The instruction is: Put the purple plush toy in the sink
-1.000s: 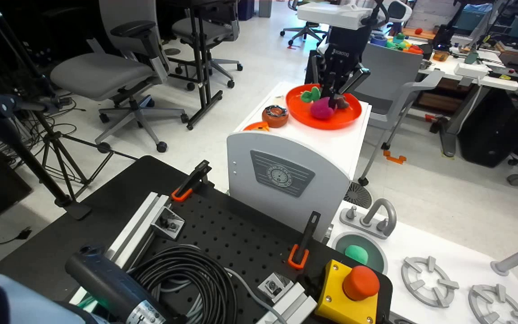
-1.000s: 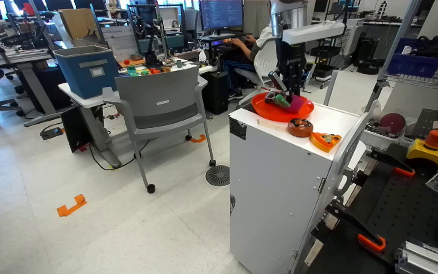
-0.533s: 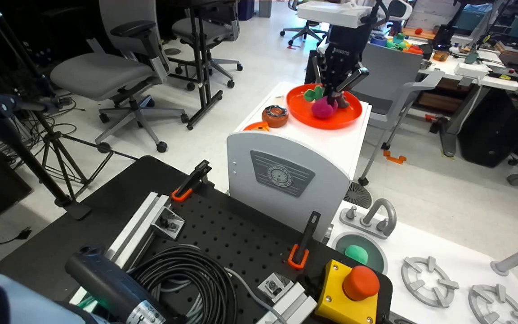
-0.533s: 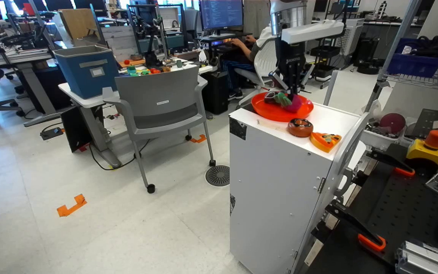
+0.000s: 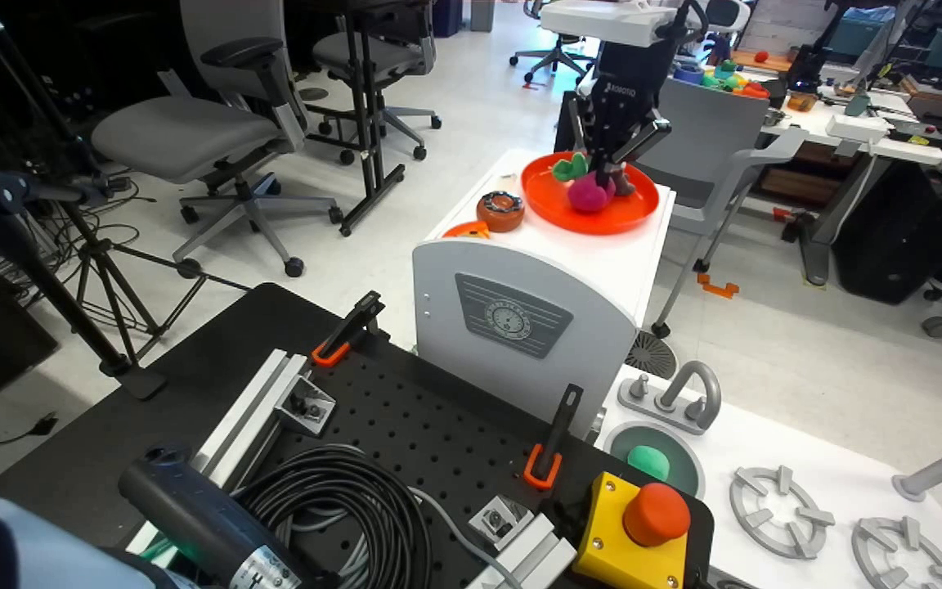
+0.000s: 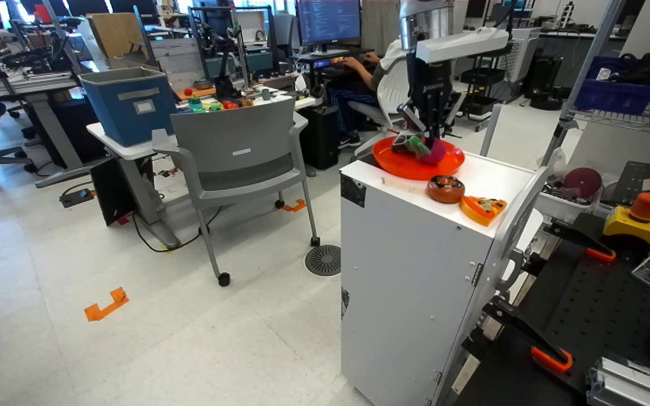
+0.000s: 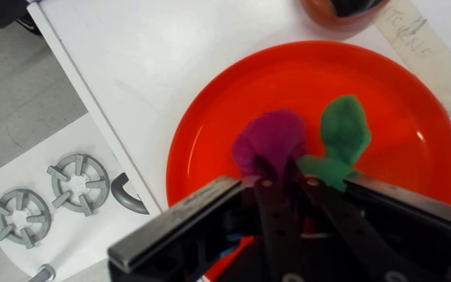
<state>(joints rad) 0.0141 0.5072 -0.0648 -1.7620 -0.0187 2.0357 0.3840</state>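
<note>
The purple plush toy sits on the red-orange plate on the white counter. It also shows in an exterior view and in the wrist view. A green leafy piece lies against it; I cannot tell whether they are joined. My gripper points down over the plate, its fingertips close together with purple plush between them. The gripper also shows in both exterior views. The grey sink is at the lower right, with a green ball in it.
A dark brown item lies on the plate beside the toy. A brown donut-like piece and an orange wedge stand by the plate. A grey upright panel and the faucet stand between plate and sink.
The purple toy and the green leaf have shifted slightly, to the right in an exterior view. The fingers have drawn in on the toy. The arm has barely moved.
</note>
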